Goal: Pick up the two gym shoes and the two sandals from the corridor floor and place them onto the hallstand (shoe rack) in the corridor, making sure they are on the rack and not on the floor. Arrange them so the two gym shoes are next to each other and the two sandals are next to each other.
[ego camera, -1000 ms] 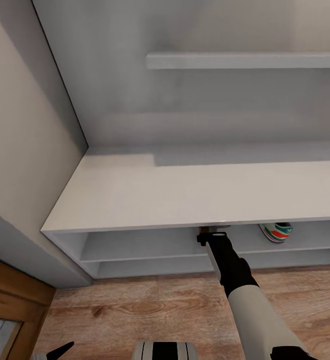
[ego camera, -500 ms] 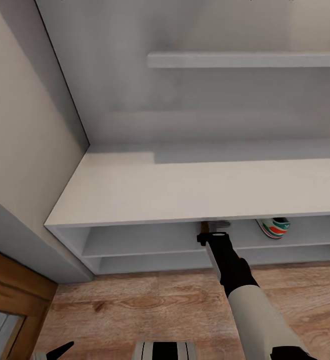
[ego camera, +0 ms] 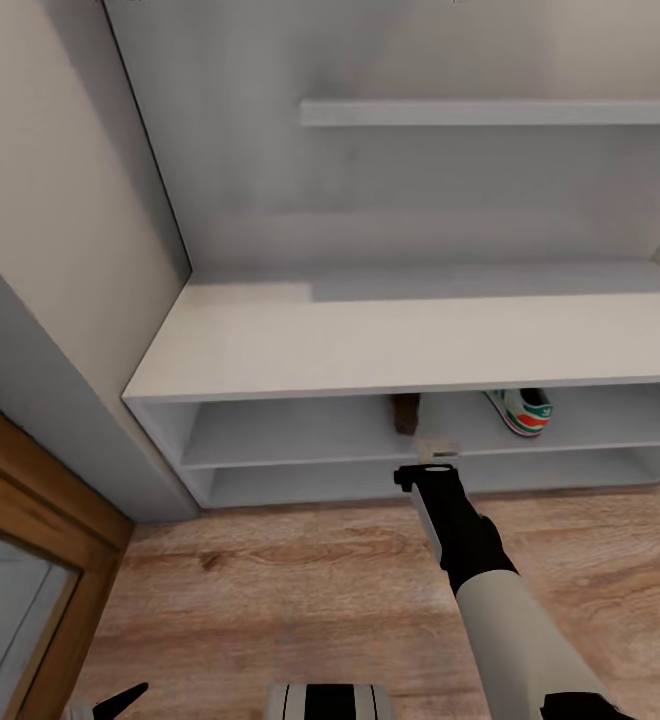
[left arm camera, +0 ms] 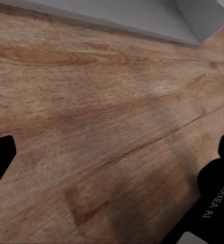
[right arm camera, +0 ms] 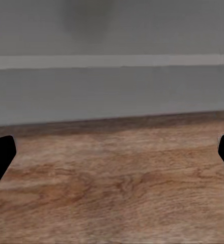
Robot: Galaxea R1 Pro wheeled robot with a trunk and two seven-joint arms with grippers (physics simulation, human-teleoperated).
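Backing out from under the bench top, the right claw now sits in front of the upper shelf's front edge, where a second ago it reached under the top; the whole view has also drawn back and swung, so more of the shoe rack and the door frame at the left show. A dark brown sandal stands on the upper shelf row, just beyond the claw and apart from it. To its right on the same shelf, with a gap between, sits one gym shoe, toe towards the room. My reading is that the sandal was set there to leave space beside it for its mate, and the shoe likewise.

In the right wrist view the two fingertips sit at the far sides with only floor and the rack's lower edge between them, so the right claw is released and empty. The left claw hangs low over the wood planks, its fingertips also spread wide and nothing held.

Open room: the shelf left of the sandal is bare to the side wall, and the bench top above is bare. That top overhangs the shelf, so anything going in must pass low beneath its front edge. One sandal and one gym shoe are nowhere among these views, so two placements seem left.
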